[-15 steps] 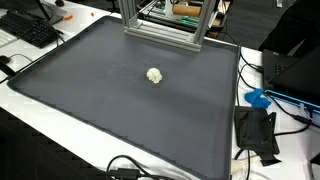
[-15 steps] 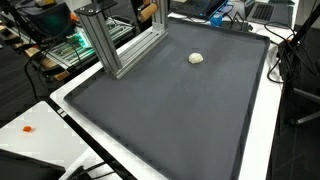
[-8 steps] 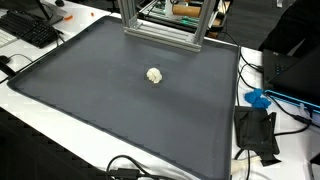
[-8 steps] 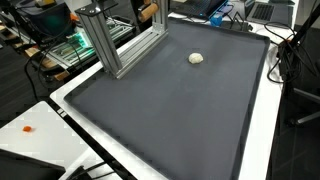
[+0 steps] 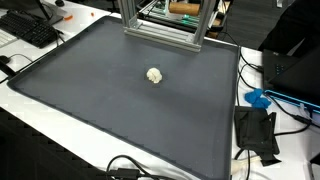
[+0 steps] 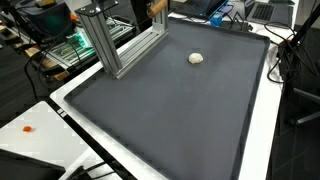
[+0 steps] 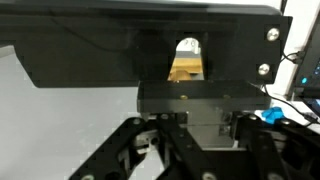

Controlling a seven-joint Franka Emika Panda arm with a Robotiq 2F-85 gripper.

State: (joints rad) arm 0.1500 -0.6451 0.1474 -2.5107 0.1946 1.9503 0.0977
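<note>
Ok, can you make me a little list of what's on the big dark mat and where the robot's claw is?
mat: dark grey mat on a white table
on the mat: one small pale lump, alone near the middle
far edge: metal frame
beside the mat: black keyboard, blue thing, black cables
gripper: shows only in the wrist view; fingertips out of frame, so open or shut cannot be told
touching the lump: nothing
</note>
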